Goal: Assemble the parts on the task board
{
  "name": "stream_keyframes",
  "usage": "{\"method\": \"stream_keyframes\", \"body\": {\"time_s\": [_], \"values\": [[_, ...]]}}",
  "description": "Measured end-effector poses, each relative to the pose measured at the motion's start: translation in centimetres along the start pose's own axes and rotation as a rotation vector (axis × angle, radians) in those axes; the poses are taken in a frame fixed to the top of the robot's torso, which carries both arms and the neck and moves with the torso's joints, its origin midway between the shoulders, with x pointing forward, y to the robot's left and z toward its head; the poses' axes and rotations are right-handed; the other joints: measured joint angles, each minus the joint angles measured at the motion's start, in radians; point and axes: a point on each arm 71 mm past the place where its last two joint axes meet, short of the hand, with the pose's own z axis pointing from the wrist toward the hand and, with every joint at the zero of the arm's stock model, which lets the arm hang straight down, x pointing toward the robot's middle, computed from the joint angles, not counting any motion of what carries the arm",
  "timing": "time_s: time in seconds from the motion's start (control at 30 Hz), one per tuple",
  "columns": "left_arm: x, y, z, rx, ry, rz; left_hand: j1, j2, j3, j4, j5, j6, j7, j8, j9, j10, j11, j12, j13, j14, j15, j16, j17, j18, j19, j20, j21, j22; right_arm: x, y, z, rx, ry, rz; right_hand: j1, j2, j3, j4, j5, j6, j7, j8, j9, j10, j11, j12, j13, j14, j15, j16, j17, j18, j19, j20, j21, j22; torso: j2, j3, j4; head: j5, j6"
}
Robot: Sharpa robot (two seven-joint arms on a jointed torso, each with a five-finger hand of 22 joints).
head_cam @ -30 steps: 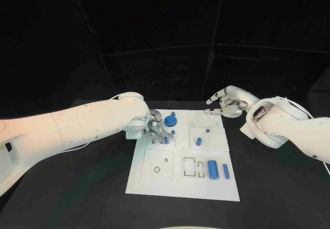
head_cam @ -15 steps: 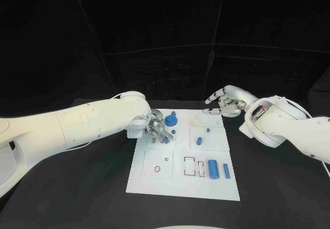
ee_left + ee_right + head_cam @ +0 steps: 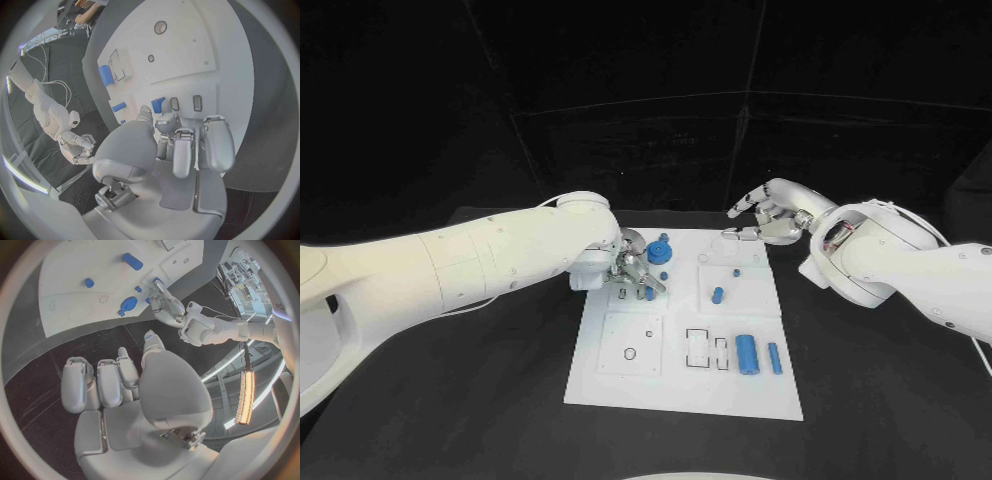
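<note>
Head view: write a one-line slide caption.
Left robot hand works at the white board's far corner among blue parts; right robot hand hovers off the board.

I count one white task board (image 3: 682, 385) on my counter (image 3: 473, 400). It carries eight blue parts that I can make out: one gear-like piece (image 3: 659, 252), two long cylinders (image 3: 747, 354) and five small pegs (image 3: 717, 295). My hands make two: the left hand (image 3: 629, 268) and the right hand (image 3: 764, 222).

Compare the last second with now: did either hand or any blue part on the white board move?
Hardly anything changed. The left silver hand stays low over the far left corner of the white task board, beside the blue gear-like part. The right silver hand edged slightly to the left, holding nothing. The two blue cylinders and the small blue peg lie as before.
</note>
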Motion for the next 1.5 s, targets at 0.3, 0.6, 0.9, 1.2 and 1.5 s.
{"method": "stream_keyframes", "body": {"time_s": [0.3,0.6,0.9,1.2,1.5], "values": [[0.0,0.0,0.0,-0.001,0.002,0.001,0.041,0.022,0.027,-0.032,0.0,-0.008,0.0,0.011,0.008,0.0,0.0,0.003,0.001,0.0,0.0,0.0,0.0,0.0,0.0,0.0,0.0,0.002,0.0,0.0,0.1,0.001,0.005,-0.003,0.0,0.0,0.0,0.0,0.0,0.0,0.0,0.004,0.0,0.0,0.0,0.0,0.0,0.0,0.0,0.0,0.0,0.0,0.0,0.0,0.0,0.0,0.0,-0.0001,0.0007,0.001,-0.002],[-0.1,-0.1,-0.1,0.001,0.0,0.001,0.157,0.047,0.126,-0.137,-0.003,-0.031,-0.009,0.01,0.01,-0.002,-0.009,0.003,-0.001,0.002,-0.01,0.003,0.0,0.0,-0.004,-0.004,0.0,-0.001,0.1,0.0,0.1,0.001,0.01,-0.004,0.0,0.0,0.0,0.0,0.005,0.0,0.0,0.004,0.0,0.0,0.0,0.0,0.0,0.0,0.0,0.0,0.0,0.0,0.0,0.0,0.0,0.0,0.0,-0.0009,0.0003,0.001,-0.005],[-0.1,0.1,-0.2,0.005,0.002,-0.008,0.168,0.014,0.248,-0.076,0.081,-0.052,-0.002,-0.003,0.001,-0.013,-0.009,-0.033,-0.035,0.004,-0.011,0.004,0.0,0.0,-0.002,-0.006,-0.013,-0.018,0.2,0.1,0.2,0.0,0.017,-0.006,0.0,0.0,-0.002,0.001,0.01,0.0,0.0,0.006,0.0,0.0,0.0,0.0,0.0,0.0,0.0,0.0,0.0,0.0,0.0,0.0,0.0,0.0,0.0,-0.0011,0.0003,0.001,-0.006],[0.3,0.8,-0.6,0.018,0.006,-0.043,-0.025,-0.131,0.652,-0.13,0.081,-0.061,0.003,0.039,0.038,-0.008,-0.003,-0.035,-0.051,0.002,-0.009,0.004,0.0,0.0,-0.002,-0.006,-0.016,-0.023,0.4,0.2,0.3,-0.003,0.028,-0.007,0.0,0.0,-0.011,0.003,0.023,0.0,0.0,0.015,0.0,0.0,0.0,0.0,0.0,0.0,0.0,-0.004,0.0,0.0,0.0,0.0,-0.004,0.0,0.0,-0.0012,0.0016,-0.002,-0.009],[0.4,1.3,-1.3,0.033,-0.03,-0.082,-0.041,-0.146,0.69,-0.127,0.081,-0.061,0.004,0.058,0.051,-0.001,-0.002,-0.029,-0.048,0.002,-0.009,0.004,0.0,0.0,-0.002,-0.006,-0.016,-0.013,0.4,0.1,0.4,-0.001,0.032,-0.009,-0.004,0.004,-0.011,0.003,0.026,0.0,0.0,0.015,0.0,0.0,0.0,0.0,0.0,0.0,0.0,-0.004,0.0,0.0,0.0,0.0,-0.004,0.0,0.001,-0.0014,0.001,0.0,-0.013]]}}
